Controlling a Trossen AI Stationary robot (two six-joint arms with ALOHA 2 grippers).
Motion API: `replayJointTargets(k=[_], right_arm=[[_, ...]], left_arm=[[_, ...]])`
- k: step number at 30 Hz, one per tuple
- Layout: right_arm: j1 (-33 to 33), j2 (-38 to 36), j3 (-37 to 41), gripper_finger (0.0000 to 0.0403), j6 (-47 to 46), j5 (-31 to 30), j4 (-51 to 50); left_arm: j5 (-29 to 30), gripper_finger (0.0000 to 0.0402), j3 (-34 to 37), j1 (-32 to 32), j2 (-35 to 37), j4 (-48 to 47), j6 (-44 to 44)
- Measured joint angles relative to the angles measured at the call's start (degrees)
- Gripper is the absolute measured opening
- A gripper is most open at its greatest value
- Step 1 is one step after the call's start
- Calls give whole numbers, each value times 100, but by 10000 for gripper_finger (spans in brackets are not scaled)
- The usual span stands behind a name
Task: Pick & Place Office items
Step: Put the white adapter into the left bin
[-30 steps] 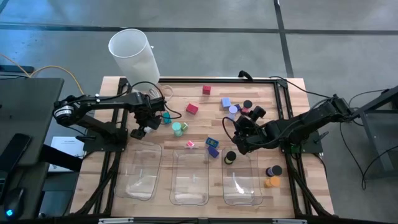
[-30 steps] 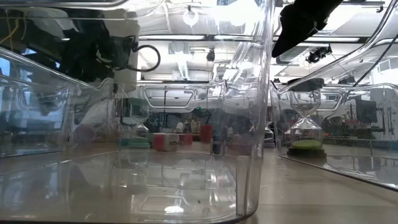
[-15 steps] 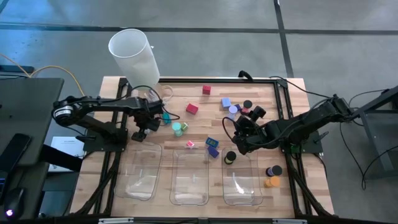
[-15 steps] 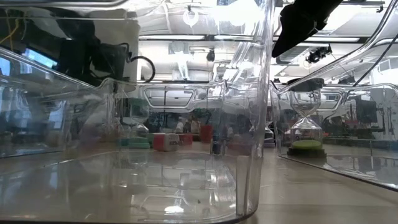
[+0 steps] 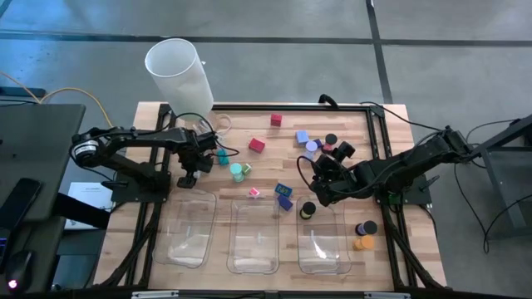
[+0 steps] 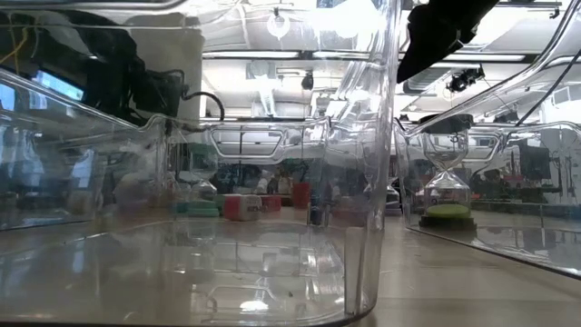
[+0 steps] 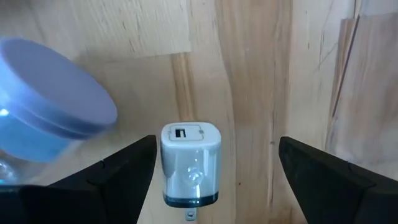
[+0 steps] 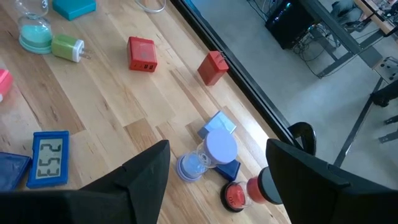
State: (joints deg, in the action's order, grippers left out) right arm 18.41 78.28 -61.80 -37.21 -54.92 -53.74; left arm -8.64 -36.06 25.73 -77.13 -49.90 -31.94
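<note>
A: The left tool is held with its jaws spread, grasping nothing, directly over a white charger cube lying on the bench, right by the back edge of the left clear tray.

B: If the descent is misjudged, the cube could be tipped or pushed against the blue cap beside it.

A: The right tool is poised released above the blue blocks, red clips and caps.

B: In that crowded cluster, 2 pieces could be caught together.

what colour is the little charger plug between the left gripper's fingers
White, with a dark band at its pronged end; the charger plug shows best in the left wrist view, lying on the wooden table.
</note>
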Motion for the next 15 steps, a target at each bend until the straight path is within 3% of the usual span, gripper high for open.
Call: replayJointTargets(k=[9, 15], right_arm=[[0, 0, -2, 256, 23, 2, 0], [0, 0, -2, 256, 146, 114, 4]], left_arm=[[681, 330, -95, -232, -642, 239, 91], [679, 330, -84, -321, -622, 230, 373]])
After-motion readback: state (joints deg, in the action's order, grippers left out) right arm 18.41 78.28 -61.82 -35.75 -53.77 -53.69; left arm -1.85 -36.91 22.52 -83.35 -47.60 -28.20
